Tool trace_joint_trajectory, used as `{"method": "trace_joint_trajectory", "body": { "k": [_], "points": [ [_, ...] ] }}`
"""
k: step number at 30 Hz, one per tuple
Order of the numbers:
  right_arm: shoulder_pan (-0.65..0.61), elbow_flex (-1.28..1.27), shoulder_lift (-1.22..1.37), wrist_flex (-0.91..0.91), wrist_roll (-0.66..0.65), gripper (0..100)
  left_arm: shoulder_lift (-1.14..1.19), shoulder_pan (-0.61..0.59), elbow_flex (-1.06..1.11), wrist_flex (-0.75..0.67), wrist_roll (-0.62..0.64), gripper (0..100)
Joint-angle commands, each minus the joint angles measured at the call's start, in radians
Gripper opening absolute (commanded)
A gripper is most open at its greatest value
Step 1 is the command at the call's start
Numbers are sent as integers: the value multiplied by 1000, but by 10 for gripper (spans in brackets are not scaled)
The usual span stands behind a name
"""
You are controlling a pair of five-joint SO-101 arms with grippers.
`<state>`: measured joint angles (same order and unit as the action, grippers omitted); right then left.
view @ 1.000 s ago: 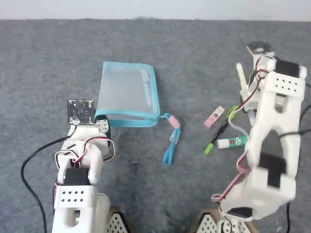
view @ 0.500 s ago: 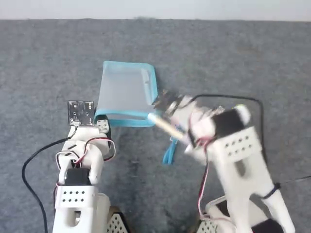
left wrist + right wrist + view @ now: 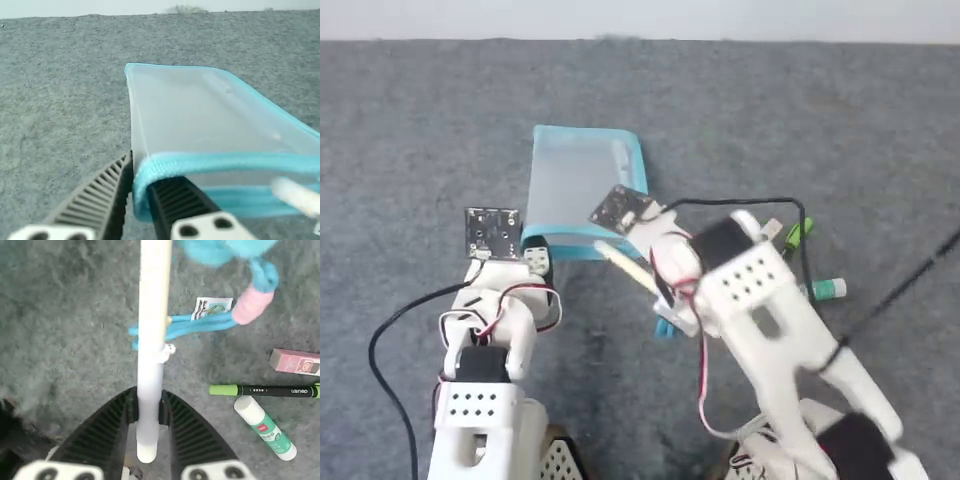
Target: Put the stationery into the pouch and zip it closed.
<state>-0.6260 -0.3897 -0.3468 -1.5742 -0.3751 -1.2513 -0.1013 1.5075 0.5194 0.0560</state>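
Clamped in left tool [image 3: 136, 175]: pouch [image 3: 200, 115] rim, at mouth corner. Pinched tight in right tool [image 3: 148, 407]: white pen [image 3: 152, 315], far end near pouch mouth. Loose on counter [image 3: 60, 315]: green marker [image 3: 260, 390], glue stick [image 3: 265, 427].

the tabletop [image 3: 410, 110] is covered in a grey, felt-like cloth with a short, speckled nap, lying flat and unwrinkled wherever it shows in the high view. along its far edge stands a pale, plain wall [image 3: 640, 18], which meets the grey in a straight line across the whole width. in both wrist views the same grey covering shows from close up, its fibres coarse and mottled in lighter and darker flecks.
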Motion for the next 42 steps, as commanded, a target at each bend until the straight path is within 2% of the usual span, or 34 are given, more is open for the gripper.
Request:
{"method": "trace_joint_trajectory", "body": {
  "k": [1, 7, 13, 17, 23, 30, 38, 42],
  "points": [
    [-7, 144, 76, 19, 61, 7, 0, 41, -10, -31, 5, 11],
    [-7, 308, 203, 12, 121, 7, 0, 86, -5, -31, -5, 11],
    [-5, 434, 298, -12, 135, 7, 0, 216, 31, -34, -117, 11],
    [21, 529, 369, -19, 141, 9, 0, 264, 42, -34, -138, 11],
    [85, 631, 493, -62, 143, 14, 0, 259, 42, -35, -135, 11],
    [90, 649, 513, -67, 195, 188, 0, 258, 42, -37, -135, 11],
    [101, 660, 430, -67, 209, 191, 0, 258, 42, -37, -135, 11],
    [148, 654, 341, -68, 206, 191, -2, 233, 38, -37, -130, 11]
  ]
}}
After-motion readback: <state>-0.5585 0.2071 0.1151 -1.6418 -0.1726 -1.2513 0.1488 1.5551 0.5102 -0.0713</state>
